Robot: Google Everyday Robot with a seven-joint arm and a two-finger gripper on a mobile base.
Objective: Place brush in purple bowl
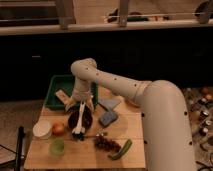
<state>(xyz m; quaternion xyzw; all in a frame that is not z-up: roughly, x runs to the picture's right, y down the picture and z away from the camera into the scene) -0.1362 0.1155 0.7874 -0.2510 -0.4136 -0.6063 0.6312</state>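
The gripper (81, 104) hangs right over the purple bowl (88, 120), arm reaching down from above the back of the wooden table (75, 156). Its jaws stand apart and clamp nothing. The brush (79, 123) is down in the bowl, white against the dark purple. It lies front to back: the upper end points up between the spread fingers, and the lower end pokes over the near rim toward the table edge. I can't tell whether the fingers touch the handle.

Behind the bowl to the left sits the green tray (53, 90) with one pale flat piece (62, 96) in it; what it is, I can't make out. The white round container (42, 129) sits at the left edge, its contents not visible. The orange fruit (58, 129) lies between it and the bowl. The light-green cup (56, 146) stands at the front, and its inside is too dim to read.

To the right of the bowl is the blue-grey sponge (107, 118). Dark grapes (105, 143) and a green vegetable (121, 149) lie loose on the wood.
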